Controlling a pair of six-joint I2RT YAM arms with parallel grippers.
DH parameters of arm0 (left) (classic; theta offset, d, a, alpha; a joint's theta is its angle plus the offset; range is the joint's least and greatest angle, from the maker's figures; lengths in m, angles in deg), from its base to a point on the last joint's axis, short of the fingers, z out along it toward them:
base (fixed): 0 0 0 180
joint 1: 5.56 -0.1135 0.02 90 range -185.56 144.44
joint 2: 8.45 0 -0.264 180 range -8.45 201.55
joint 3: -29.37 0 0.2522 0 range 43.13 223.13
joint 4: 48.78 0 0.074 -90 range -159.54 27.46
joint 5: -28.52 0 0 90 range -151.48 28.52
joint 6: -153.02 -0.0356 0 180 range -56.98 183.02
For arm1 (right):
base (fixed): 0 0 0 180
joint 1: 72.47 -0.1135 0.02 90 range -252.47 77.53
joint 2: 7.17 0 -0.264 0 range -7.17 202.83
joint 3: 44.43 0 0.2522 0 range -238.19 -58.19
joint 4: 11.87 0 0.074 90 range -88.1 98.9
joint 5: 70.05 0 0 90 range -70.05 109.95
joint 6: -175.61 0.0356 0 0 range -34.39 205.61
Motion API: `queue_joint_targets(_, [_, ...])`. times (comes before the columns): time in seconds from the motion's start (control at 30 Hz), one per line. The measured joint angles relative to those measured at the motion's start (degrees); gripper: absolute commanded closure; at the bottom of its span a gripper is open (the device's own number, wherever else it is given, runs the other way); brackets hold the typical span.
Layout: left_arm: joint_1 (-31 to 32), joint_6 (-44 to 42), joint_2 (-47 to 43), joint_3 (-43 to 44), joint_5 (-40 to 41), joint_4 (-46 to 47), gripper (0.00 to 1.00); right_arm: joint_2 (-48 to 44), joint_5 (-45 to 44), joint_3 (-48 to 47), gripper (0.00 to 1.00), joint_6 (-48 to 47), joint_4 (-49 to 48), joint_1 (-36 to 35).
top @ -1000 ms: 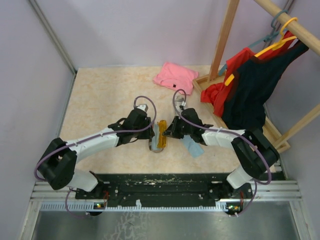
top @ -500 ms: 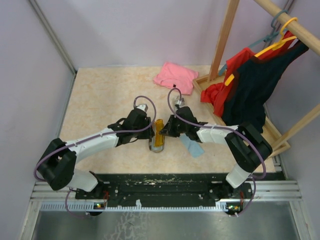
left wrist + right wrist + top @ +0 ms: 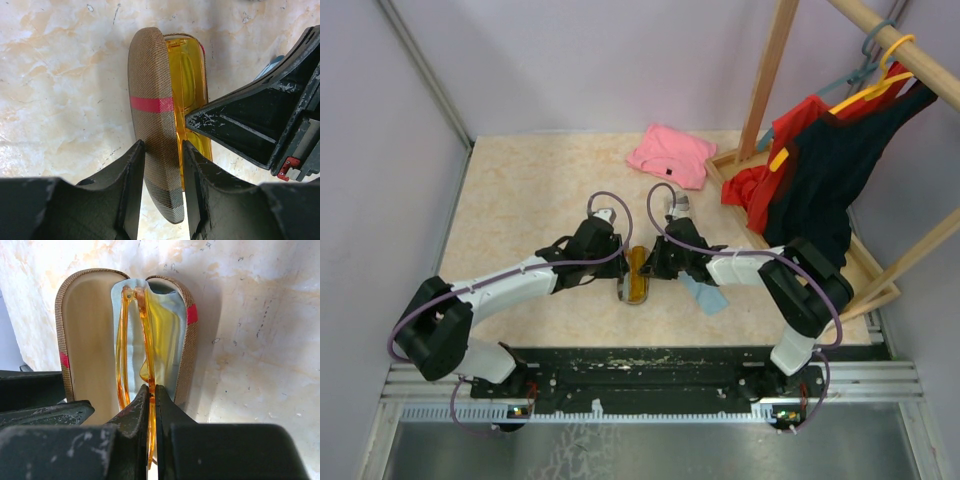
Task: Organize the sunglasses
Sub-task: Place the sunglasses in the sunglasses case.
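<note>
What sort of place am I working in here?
Probably a staged robot test cell: plain lilac walls boxing in a marble-look tabletop, a wooden clothes rack with hung garments, a folded pink shirt.

Lab test cell, plain partition walls [image 3: 620, 70]

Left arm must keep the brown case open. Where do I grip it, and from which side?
Take the upright lid, jaws straddling its thin wall at the end nearest in the left wrist view: it stands on edge, and the orange sunglasses fill the other half.
</note>
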Motion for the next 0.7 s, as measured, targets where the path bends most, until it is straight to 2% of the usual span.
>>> queue_joint_targets(0.4, [0.2,-0.2,0.0,0.0,0.0,0.0,0.58,1.2,-0.1,-0.6,1.0,0.0,-0.5,-0.2])
queue_joint_targets(0.7, [0.2,-0.2,0.0,0.0,0.0,0.0,0.58,1.3,-0.2,-0.8,0.86,-0.4,-0.3,-0.2])
